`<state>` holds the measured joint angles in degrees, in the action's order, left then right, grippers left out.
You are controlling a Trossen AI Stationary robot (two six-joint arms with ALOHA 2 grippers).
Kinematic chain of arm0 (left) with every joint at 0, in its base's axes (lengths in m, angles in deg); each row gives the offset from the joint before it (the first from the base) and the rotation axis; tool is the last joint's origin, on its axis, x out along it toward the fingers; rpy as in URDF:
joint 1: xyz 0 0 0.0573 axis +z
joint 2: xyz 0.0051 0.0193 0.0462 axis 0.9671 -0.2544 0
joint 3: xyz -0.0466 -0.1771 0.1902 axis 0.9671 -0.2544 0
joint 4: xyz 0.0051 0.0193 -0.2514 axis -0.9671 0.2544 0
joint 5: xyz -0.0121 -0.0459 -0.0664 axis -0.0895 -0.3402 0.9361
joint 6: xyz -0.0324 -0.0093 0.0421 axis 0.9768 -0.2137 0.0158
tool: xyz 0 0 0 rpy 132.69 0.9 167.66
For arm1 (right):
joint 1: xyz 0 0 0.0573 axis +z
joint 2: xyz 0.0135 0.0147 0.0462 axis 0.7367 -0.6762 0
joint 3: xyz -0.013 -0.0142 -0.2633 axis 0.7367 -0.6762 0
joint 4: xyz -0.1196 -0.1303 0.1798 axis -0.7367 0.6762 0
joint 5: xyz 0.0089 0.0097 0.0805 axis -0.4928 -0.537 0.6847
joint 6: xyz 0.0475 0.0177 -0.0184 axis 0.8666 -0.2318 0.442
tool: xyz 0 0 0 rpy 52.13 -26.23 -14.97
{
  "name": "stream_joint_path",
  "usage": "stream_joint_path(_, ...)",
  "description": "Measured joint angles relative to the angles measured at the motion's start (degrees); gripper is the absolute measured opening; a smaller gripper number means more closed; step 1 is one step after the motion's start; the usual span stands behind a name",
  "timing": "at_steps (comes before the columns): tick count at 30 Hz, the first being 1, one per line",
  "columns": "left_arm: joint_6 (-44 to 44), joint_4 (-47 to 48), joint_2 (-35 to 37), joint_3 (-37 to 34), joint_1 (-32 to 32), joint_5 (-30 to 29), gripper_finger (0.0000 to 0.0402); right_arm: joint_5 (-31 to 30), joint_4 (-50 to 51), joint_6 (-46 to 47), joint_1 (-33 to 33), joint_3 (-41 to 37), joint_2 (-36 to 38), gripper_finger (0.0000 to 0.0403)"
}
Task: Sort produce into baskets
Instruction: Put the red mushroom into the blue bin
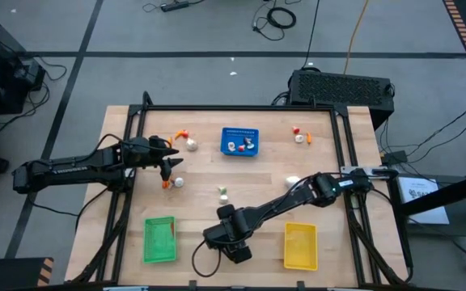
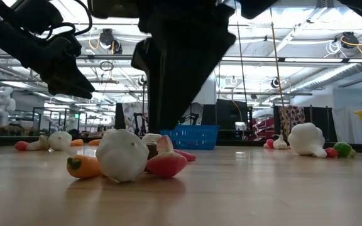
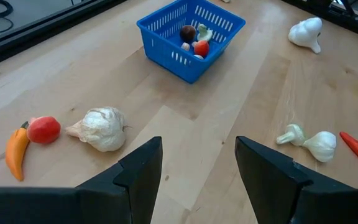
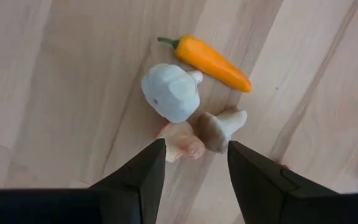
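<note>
Nearest the low camera, at lower left of centre in that view, a small heap of produce lies on the table: a white garlic bulb touching an orange pepper on one side and a reddish piece on the other, with a pale mushroom-like piece pressed in among them. Directly above, the right gripper hangs with its fingers apart and nothing between them, lower centre in the high view. The heap is the risk: the pieces touch, so closing fingers could, I judge, catch two at once or nudge the round bulb into rolling away. On either side of that arm, along the lower edge of the high view, sit the green basket and the yellow basket. Farther up, at centre left, the left gripper hovers with its fingers spread and empty over scattered bulbs and a carrot-like stick. Farthest, at upper centre, the blue basket already holds a few pieces, with more strewn to its right.
</note>
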<state>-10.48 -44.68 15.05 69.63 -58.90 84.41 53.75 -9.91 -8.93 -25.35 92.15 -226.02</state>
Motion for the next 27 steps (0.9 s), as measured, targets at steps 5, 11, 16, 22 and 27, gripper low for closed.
stream_joint_path(5,0.01,0.0,0.0,0.0,0.0,0.0,0.0209,-2.36,0.36,2.64,0.95,-0.02,-0.57,0.0164)
stream_joint_path(11,0.41,0.02,0.0,0.0,-0.02,0.0,0.0209,-4.12,0.86,9.09,0.94,-0.02,-0.6,0.0164)
stream_joint_path(16,0.52,0.02,0.0,0.0,-0.02,0.0,0.0209,-5.49,1.2,16.94,0.94,-0.02,-0.6,0.0164)
stream_joint_path(22,1.36,0.02,0.0,0.0,-0.02,0.0,0.0209,-5.27,1.37,23.5,1.18,-0.02,-0.6,0.0164)
stream_joint_path(27,1.4,0.02,0.0,0.0,-0.02,0.0,0.0209,-5.26,1.37,29.49,1.26,-0.02,-0.6,0.0164)
